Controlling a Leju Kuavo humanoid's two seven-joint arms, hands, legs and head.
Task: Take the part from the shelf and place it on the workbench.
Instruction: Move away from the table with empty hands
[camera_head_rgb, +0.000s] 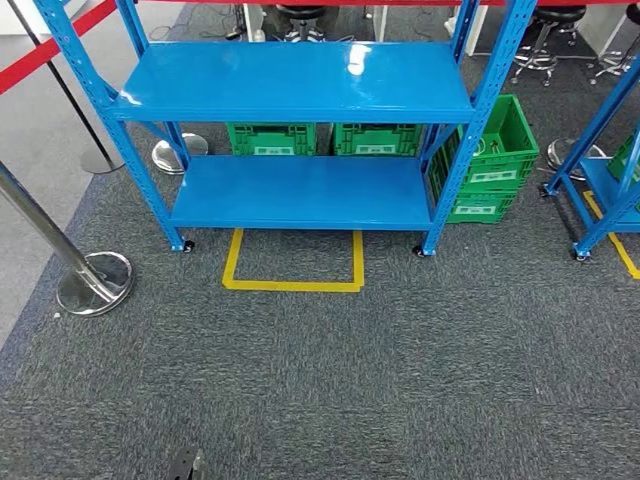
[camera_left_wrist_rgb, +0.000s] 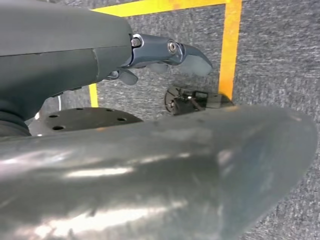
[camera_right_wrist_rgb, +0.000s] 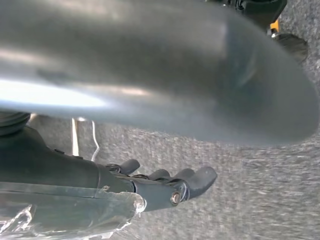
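Note:
A blue metal shelf (camera_head_rgb: 294, 80) stands ahead of me on the grey carpet, with a lower board (camera_head_rgb: 302, 190) beneath the upper one. Both boards show bare blue surfaces. My left hand (camera_left_wrist_rgb: 166, 52) hangs at my side over the carpet, its fingers stretched out and holding nothing. My right hand (camera_right_wrist_rgb: 170, 185) hangs the same way, its fingers extended and spread a little, with nothing in them.
Green crates (camera_head_rgb: 272, 138) (camera_head_rgb: 494, 160) sit behind and to the right of the shelf. A yellow tape rectangle (camera_head_rgb: 294, 285) marks the floor in front of it. A chrome stanchion (camera_head_rgb: 94, 283) stands at the left, and a second blue shelf (camera_head_rgb: 604, 180) at the right.

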